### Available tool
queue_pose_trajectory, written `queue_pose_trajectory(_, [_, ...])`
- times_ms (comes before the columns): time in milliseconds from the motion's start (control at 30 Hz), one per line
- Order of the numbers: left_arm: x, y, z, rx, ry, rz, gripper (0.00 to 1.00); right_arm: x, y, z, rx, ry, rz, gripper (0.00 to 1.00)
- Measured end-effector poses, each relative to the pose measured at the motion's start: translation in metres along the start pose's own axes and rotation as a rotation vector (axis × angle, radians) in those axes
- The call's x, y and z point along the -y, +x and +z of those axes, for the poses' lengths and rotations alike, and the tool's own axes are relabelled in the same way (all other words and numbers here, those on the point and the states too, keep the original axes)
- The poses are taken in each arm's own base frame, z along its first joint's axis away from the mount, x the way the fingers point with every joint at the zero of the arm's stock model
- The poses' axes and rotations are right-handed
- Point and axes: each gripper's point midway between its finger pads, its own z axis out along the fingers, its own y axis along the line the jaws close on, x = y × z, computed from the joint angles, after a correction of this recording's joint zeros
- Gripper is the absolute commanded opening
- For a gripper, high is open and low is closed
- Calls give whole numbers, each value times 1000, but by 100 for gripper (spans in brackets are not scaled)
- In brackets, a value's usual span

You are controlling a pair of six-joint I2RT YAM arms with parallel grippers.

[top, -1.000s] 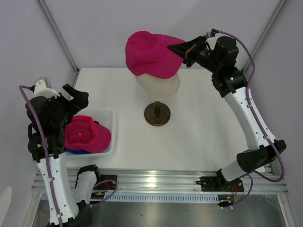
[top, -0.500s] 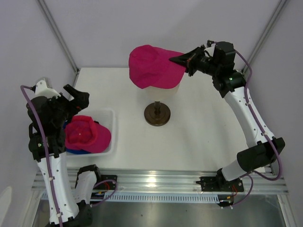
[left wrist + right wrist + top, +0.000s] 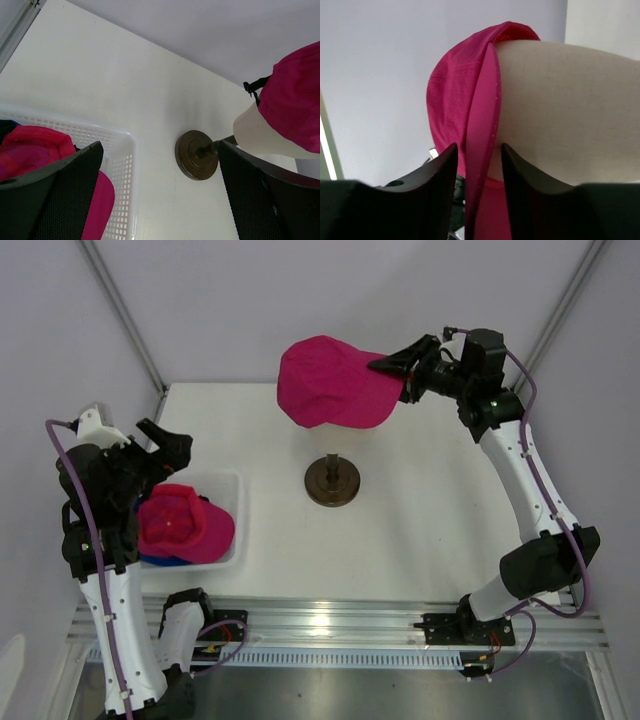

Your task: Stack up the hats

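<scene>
A magenta-pink hat [image 3: 330, 388] sits over the cream mannequin head and hides it from above. My right gripper [image 3: 392, 368] is opening around this hat's brim at the right side. In the right wrist view the brim [image 3: 482, 130] runs edge-on between my fingers [image 3: 432, 175], with the mannequin head [image 3: 560, 110] behind. A second pink hat [image 3: 182, 523] lies in the white mesh basket [image 3: 232, 480] on top of a blue hat [image 3: 150, 560]. My left gripper [image 3: 168, 443] hangs open and empty above the basket's far side.
The mannequin's brown stand base [image 3: 332, 482] stands at the table's middle, also in the left wrist view [image 3: 195, 156]. The basket [image 3: 122, 150] sits at the left near edge. Slanted frame poles rise at the back corners.
My right gripper has swung down and to the right with the brim, and the pink hat has shifted right and down over the mannequin head. The left arm has barely moved.
</scene>
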Motion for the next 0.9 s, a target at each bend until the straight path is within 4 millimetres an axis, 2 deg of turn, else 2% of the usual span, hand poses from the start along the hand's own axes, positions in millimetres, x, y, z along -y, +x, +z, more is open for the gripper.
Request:
queue_pose_trajectory(67, [0,0,0,2,1,1,100,5,-2,-2,-10,0,-22,53])
queue_pose_trajectory(300, [0,0,-1,2,1,2,100,30,-8,-9,-16,39,-64,57])
queue_pose_trajectory(433, [1,0,-1,2,4,0,100,41,4,-23,-14,58,-70,57])
queue_pose_trajectory(733, [4,1,-1,-7,21,-8,99,19,25,-49,-1,3,-116,62])
queue_pose_trajectory(900, [6,2,0,-11,29,-8,100,19,36,-62,10,-5,-125,63])
